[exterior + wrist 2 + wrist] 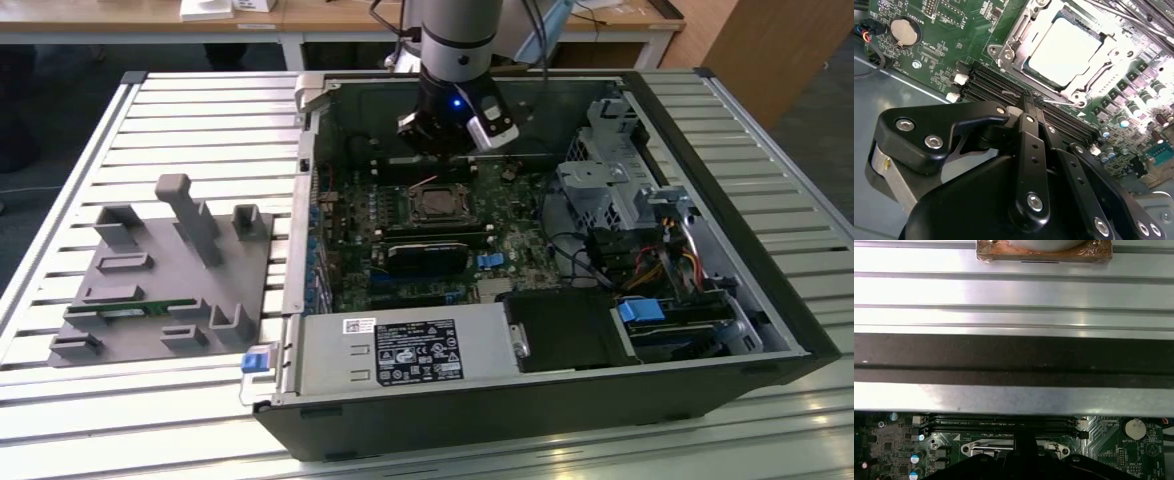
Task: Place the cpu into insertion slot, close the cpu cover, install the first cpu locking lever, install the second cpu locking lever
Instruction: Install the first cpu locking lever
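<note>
Gripper [1030, 100] jaws pressed together, nothing held, tips just beside the socket edge. In the second wrist view's upper right, cpu [1064, 50] sits in the insertion slot [435, 205], cpu cover [1009, 37] framing it.

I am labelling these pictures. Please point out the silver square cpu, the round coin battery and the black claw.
silver square cpu [1064, 50]: second wrist view, top face.
round coin battery [905, 32]: second wrist view, centre.
black claw [1029, 100]: second wrist view, fingertips.
</note>
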`<state>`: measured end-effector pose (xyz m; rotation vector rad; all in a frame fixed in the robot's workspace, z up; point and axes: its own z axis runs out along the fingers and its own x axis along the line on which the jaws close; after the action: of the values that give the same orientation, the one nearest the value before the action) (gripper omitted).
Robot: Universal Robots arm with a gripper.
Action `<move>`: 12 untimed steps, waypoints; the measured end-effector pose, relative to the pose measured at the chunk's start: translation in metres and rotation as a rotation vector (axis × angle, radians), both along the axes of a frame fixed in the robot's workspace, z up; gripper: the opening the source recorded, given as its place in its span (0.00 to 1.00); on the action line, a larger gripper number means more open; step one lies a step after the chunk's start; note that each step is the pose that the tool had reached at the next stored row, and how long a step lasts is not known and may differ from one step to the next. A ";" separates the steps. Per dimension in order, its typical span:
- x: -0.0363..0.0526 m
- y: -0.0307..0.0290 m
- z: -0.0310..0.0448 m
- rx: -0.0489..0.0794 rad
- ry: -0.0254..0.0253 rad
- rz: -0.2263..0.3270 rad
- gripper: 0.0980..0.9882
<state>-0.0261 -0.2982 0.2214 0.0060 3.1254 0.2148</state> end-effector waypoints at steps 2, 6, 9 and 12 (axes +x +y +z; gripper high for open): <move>0.0016 0.0004 -0.0008 0.000 0.0001 0.000 0.01; 0.0051 0.0006 -0.0027 0.000 0.0008 0.000 0.01; 0.0069 0.0006 -0.0044 0.000 0.0011 0.000 0.01; 0.0096 0.0007 -0.0065 0.000 0.0018 0.000 0.01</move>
<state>-0.0165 -0.2974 0.2150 0.0062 3.1272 0.2151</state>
